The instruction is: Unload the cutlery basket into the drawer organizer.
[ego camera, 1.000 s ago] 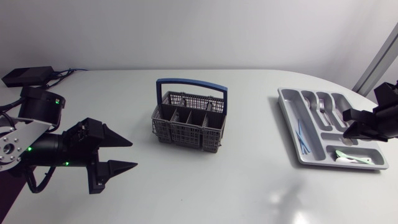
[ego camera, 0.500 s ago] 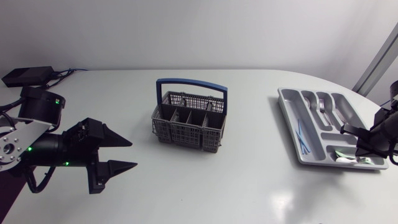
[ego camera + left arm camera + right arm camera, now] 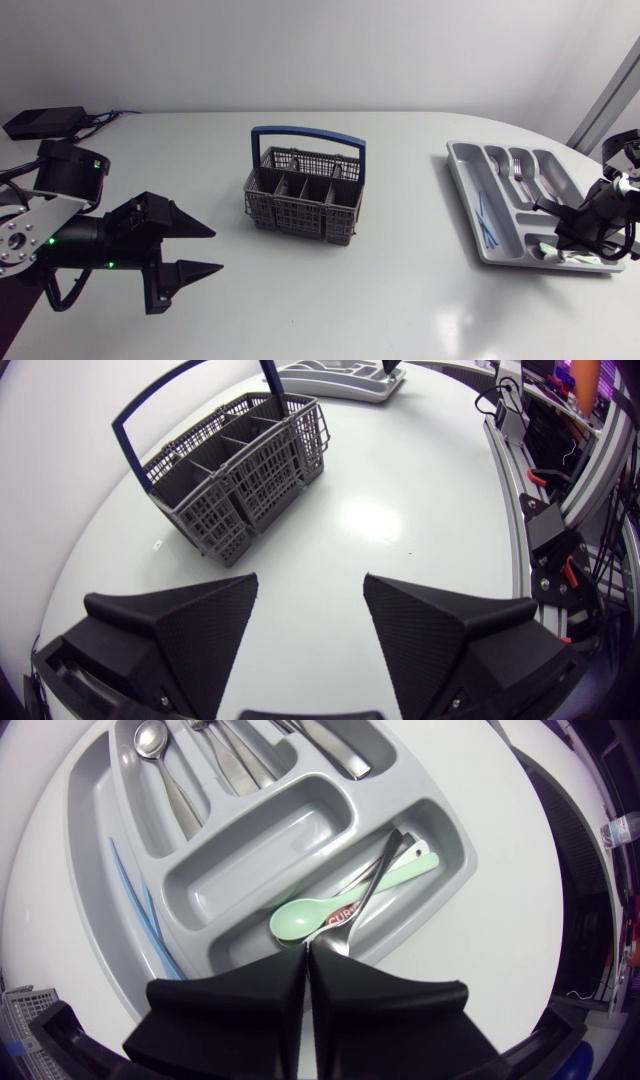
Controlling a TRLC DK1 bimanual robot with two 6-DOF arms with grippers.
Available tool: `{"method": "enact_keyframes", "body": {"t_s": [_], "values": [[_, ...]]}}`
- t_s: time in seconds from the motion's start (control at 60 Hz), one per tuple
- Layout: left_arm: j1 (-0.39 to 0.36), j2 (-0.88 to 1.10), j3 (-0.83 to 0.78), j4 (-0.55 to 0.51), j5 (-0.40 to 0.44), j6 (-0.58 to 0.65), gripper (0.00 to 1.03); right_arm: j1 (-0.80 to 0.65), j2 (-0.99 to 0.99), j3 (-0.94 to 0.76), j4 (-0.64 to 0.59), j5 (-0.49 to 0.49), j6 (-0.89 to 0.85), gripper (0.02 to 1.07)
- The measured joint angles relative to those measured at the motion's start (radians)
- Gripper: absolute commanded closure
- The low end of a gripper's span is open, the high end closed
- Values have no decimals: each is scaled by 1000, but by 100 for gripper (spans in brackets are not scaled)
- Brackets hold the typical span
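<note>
Left hand gapes wide over the surface, well apart from the basket standing mid-surface. Right hand, fingers pressed together, hangs over the end compartment of the organizer, just above a green spoon.

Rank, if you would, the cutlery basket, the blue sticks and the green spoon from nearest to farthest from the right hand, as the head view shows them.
1. The green spoon, in the end compartment of the drawer organizer, right at the right hand.
2. The blue sticks, in the organizer's long slot on the basket side.
3. The cutlery basket, at mid-table, far beyond the organizer.
</note>
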State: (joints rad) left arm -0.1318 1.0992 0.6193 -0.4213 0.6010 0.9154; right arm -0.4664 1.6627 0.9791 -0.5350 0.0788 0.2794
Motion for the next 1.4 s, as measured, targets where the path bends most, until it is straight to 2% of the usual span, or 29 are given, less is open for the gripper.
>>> {"method": "enact_keyframes", "body": {"t_s": [0.033, 0.117, 0.15, 0.267, 0.383, 0.517, 0.6, 0.75, 0.867, 1.0, 1.133, 1.317, 1.4], "values": [[0, 0, 0, 0, 0, 0, 29, 3, 3, 2, 0, 0, 9, 75], [0, 0, -3, 0, 0, 0, 29, 15, 10, 11, -3, -3, 27, 27], [0, 0, -5, 0, 0, 0, 29, 21, 12, 16, -6, -3, 31, 19], [1, 0, -11, 0, 0, 0, 29, 36, 14, 25, -12, -3, 32, 10], [13, 0, -16, 1, 0, 0, 29, 41, -16, 23, -14, -3, 31, 8], [24, 0, -17, 6, 0, -8, 25, 69, -163, 2, -14, -3, 10, 8], [25, 2, -17, 47, 0, -44, 25, 118, -268, -16, -14, -8, -19, 8], [29, 54, -16, 171, -21, -143, 25, 227, -393, -80, 0, -109, -48, 8], [41, 144, 9, 234, -42, -227, 25, 303, -446, -145, 73, -174, -68, 8], [51, 261, 69, 299, -76, -317, 25, 375, -474, -196, 176, -230, -88, 7], [53, 363, 138, 343, -105, -379, 25, 427, -489, -257, 298, -424, -148, 7], [53, 463, 208, 404, -141, -442, 25, 530, -403, -233, 324, -433, -184, 7], [54, 511, 248, 431, -162, -467, 25, 581, -321, -200, 330, -401, -188, 7]]}}
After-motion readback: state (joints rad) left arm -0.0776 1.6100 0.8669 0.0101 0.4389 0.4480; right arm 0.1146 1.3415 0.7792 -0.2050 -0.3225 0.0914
